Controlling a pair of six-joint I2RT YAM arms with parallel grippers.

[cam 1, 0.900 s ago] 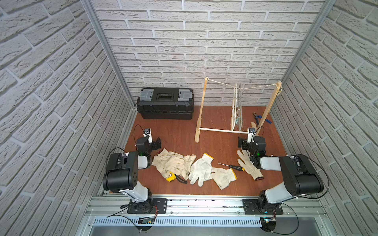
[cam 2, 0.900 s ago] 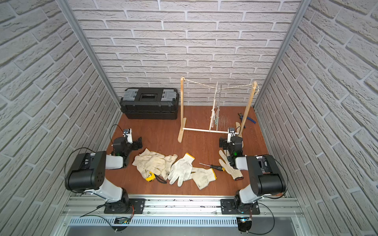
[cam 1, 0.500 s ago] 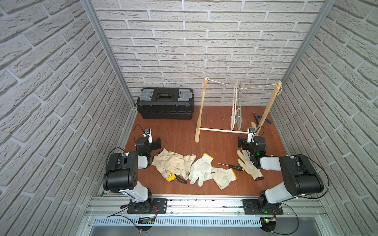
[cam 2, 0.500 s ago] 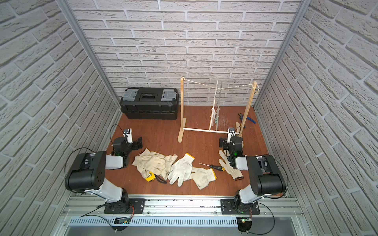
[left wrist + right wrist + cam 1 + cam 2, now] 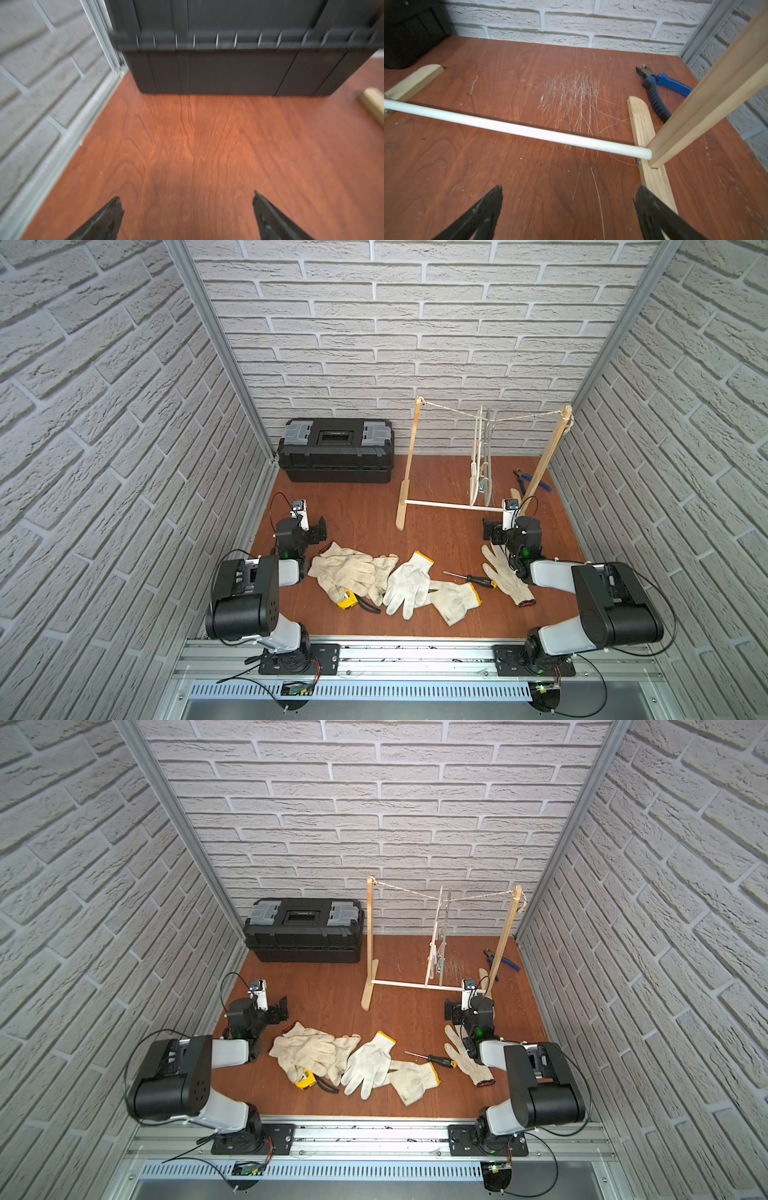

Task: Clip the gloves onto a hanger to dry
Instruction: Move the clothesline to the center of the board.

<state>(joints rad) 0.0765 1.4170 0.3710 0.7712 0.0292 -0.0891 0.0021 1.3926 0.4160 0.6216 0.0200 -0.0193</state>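
Observation:
Several off-white gloves lie along the front of the table in both top views. A pile [image 5: 353,572] sits at the left, a yellow-cuffed glove [image 5: 409,585] and another [image 5: 455,601] in the middle, and a dark-red-cuffed glove [image 5: 505,578] partly under my right arm. White and grey clip hangers [image 5: 482,464] hang from the string of the rack [image 5: 370,944]. My left gripper [image 5: 309,526] [image 5: 187,207] is open over bare table behind the pile, facing the toolbox. My right gripper [image 5: 505,526] [image 5: 568,199] is open and empty, low before the rack's white crossbar [image 5: 517,128].
A black toolbox [image 5: 336,456] stands at the back left. Blue pliers [image 5: 660,87] lie behind the rack's right foot [image 5: 648,149]. A screwdriver [image 5: 471,577] and a yellow tape measure [image 5: 347,600] lie among the gloves. Brick walls close in both sides.

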